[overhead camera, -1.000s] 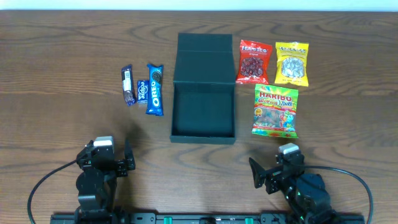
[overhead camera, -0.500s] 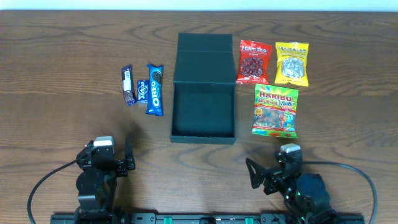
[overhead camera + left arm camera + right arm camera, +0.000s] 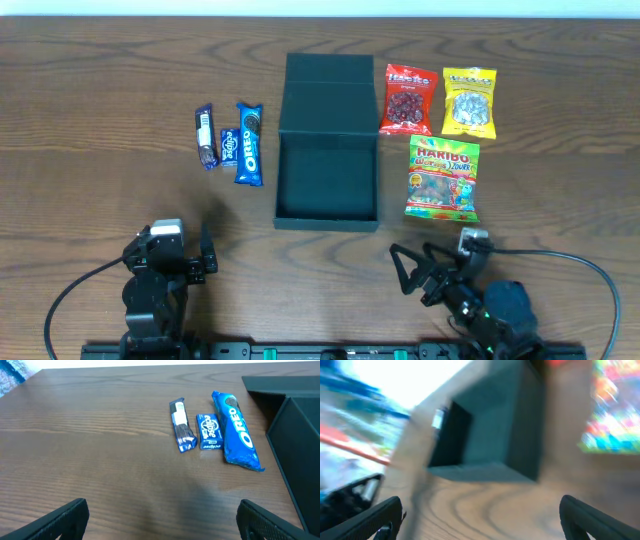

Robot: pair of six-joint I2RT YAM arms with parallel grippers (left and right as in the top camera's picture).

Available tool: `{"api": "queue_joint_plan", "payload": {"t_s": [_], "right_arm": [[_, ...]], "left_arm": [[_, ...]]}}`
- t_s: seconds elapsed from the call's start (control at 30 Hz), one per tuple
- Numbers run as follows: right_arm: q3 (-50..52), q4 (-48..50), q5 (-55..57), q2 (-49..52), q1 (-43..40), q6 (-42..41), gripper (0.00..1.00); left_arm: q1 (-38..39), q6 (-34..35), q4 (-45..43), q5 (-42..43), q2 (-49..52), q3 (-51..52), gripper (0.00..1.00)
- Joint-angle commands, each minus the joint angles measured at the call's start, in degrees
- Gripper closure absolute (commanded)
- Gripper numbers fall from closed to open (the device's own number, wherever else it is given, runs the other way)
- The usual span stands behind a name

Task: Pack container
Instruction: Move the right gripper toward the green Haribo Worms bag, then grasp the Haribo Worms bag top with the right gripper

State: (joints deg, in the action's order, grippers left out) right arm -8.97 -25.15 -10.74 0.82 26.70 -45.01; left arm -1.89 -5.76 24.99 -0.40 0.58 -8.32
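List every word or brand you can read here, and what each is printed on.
"OREO": long blue packet.
"eclipse": small blue pack beside it.
"HARIBO": multicoloured gummy bag.
Red bag, yellow bag, dark bar: print too small to read.
Container: no text visible.

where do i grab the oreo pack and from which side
Best pinch the oreo pack across its narrow width at mid-length, coming straight down. It lies flat with its long axis pointing away from the robot. The gum pack sits close on its left, so that finger has little room.
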Motion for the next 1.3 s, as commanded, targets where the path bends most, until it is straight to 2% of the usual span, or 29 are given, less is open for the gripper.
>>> {"api": "queue_joint_plan", "payload": {"t_s": [0.0, 0.17, 0.3, 0.47, 0.63, 0.73, 0.9, 1.1, 1.27], "right_arm": [[-1.18, 5.4, -1.09, 0.28, -0.26, 3.54, 0.01], [-9.33, 5.53, -0.02, 11.43, -2.91, 13.6, 0.01], [-18.16, 2.54, 0.26, 25.27, -5.14, 21.81, 0.01], [-29.55, -4.61, 8.37, 42.73, -7.69, 28.46, 0.01], [-37.88, -9.11, 18.56, 58.34, -9.66, 28.72, 0.01], [-40.46, -9.03, 20.55, 68.13, -10.19, 30.71, 0.01], [-40.74, -7.1, 22.14, 78.6, -10.56, 30.27, 0.01], [-40.74, -4.17, 21.66, 89.2, -15.04, 26.8, 0.01], [-40.72, -1.25, 12.46, 93.77, -19.21, 26.88, 0.01]], "left_arm": [[-0.37, 0.85, 0.02, -0.09, -0.35, 1.09, 0.05], [-0.37, 0.85, 0.0, -0.09, -0.35, 1.09, 0.05], [-0.37, 0.85, 0.02, -0.09, -0.35, 1.09, 0.05], [-0.37, 0.85, 0.02, -0.09, -0.35, 1.09, 0.05], [-0.37, 0.85, 0.02, -0.09, -0.35, 1.09, 0.05], [-0.37, 0.85, 0.02, -0.09, -0.35, 1.09, 0.05], [-0.37, 0.85, 0.02, -0.09, -0.35, 1.09, 0.05], [-0.37, 0.85, 0.02, -0.09, -0.35, 1.09, 0.05], [-0.37, 0.85, 0.02, -0.09, -0.35, 1.09, 0.05]]}}
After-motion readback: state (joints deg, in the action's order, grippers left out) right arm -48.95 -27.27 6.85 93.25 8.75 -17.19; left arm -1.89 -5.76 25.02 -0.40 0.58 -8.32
